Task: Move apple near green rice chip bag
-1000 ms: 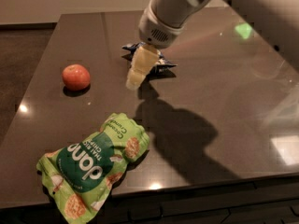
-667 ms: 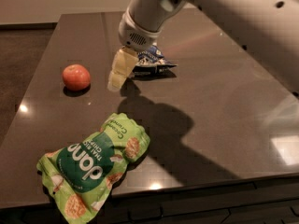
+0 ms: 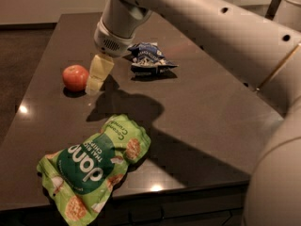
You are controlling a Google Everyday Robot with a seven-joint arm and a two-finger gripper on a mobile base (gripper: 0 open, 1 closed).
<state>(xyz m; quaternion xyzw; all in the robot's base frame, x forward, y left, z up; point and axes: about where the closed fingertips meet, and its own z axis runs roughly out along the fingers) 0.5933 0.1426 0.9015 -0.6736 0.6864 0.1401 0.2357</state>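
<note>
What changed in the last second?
The claw moved leftward in the view, from in front of the blue and white snack bag to close beside the apple. It has not lifted anything. The apple, the green rice chip bag and the blue and white snack bag lie where they were.

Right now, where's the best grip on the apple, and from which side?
Take the apple across its widest middle, from above. It is round and smooth, so off-centre holds would likely slip. It sits alone on the table, apart from the green rice chip bag. The gripper hangs close beside it, on the side of the blue bag.
</note>
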